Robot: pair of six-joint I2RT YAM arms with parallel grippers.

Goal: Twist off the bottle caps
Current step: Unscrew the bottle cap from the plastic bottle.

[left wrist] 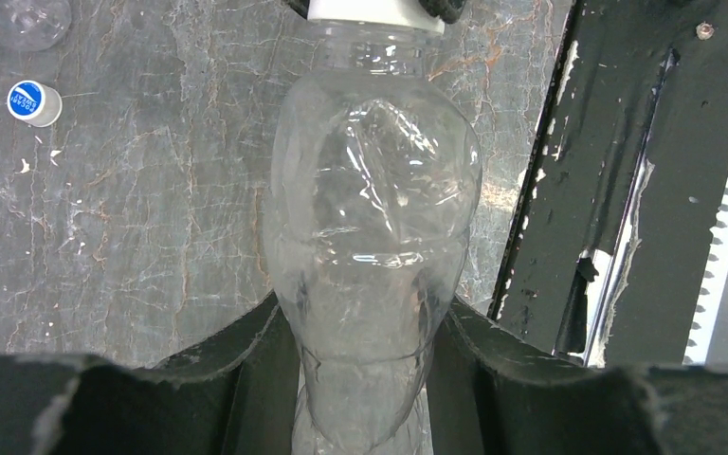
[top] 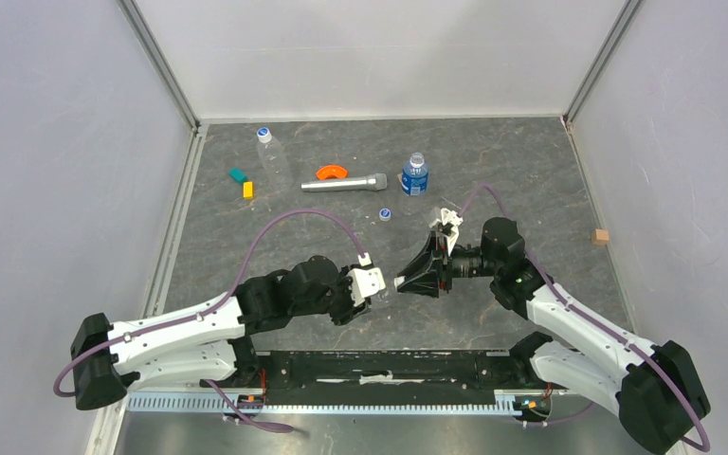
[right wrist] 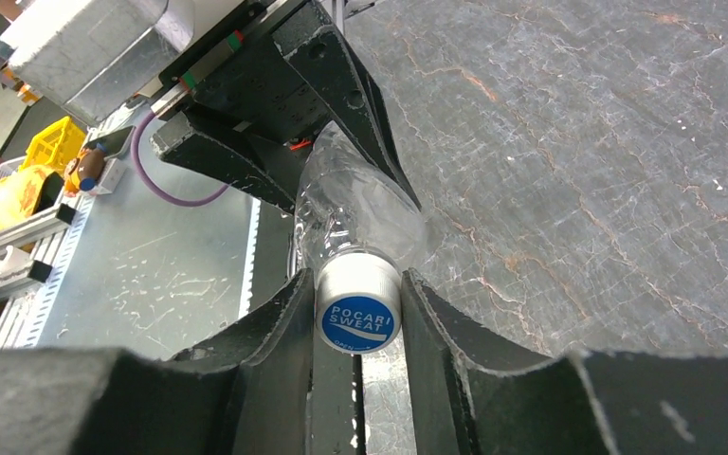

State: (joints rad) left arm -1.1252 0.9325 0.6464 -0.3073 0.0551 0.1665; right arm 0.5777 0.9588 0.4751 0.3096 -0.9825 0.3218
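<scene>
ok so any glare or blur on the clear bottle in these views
Left wrist: white glints run over the crumpled clear bottle, and the dark left fingers at the bottom edge look soft. Right wrist: the print on the cap is sharp, but the right fingers are blurry. Top external: even light and faint shadows, with the held bottle hardly visible.

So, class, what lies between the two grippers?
A clear bottle, body in the left gripper, cap between the jaws of the right gripper, per both wrist views.
</scene>
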